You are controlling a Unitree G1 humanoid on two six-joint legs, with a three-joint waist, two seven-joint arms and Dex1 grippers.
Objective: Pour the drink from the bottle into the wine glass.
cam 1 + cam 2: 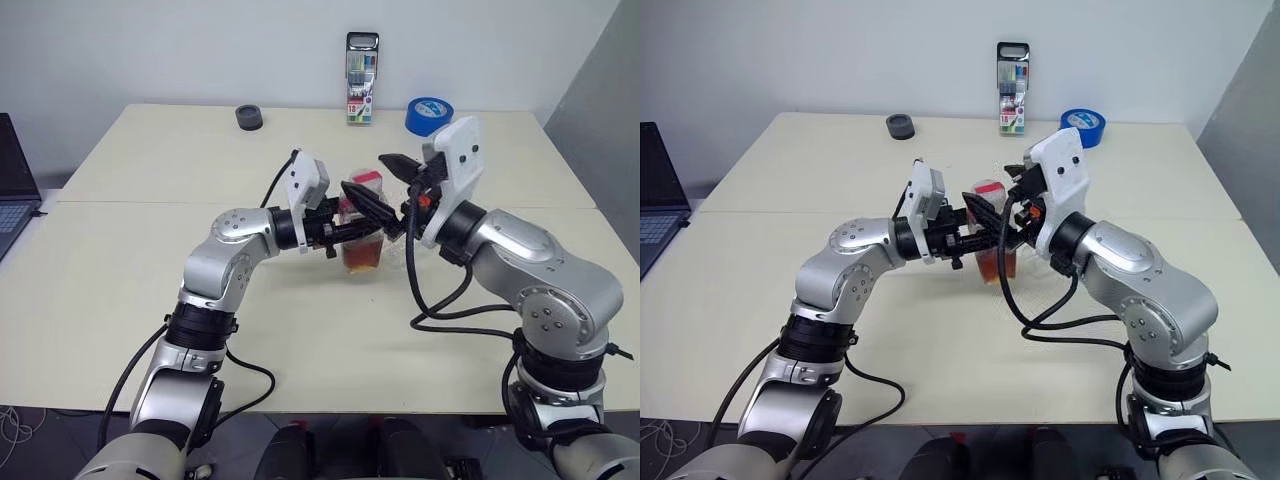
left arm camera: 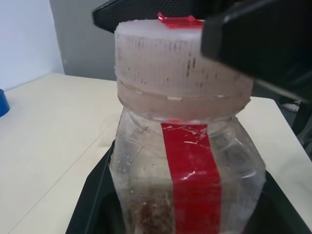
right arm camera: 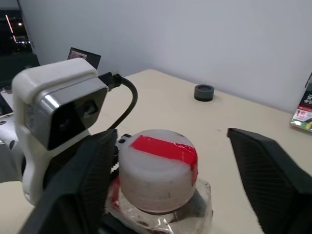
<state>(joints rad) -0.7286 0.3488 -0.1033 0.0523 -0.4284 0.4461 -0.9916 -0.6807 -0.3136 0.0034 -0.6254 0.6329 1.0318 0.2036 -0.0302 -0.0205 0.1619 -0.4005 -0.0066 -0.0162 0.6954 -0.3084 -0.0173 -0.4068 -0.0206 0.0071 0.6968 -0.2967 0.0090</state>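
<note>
The small clear plastic bottle (image 1: 363, 225) with red label strip is clenched by the left hand (image 1: 362, 204); the right hand's (image 3: 170, 165) fingers are spread at the cap's three and nine o'clock.

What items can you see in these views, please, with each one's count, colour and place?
bottle: one, clear with red strip and white cap, mid-table, in the left claw
drink: amber-brown, low in the bottle
puck: one, dark, far edge
pen pack: one, multicoloured, upright by the wall
tape roll: one, blue, far right
laptop: one, dark, left edge
table: cream
left claw: black, shut on bottle
right claw: black, open around the cap
</note>
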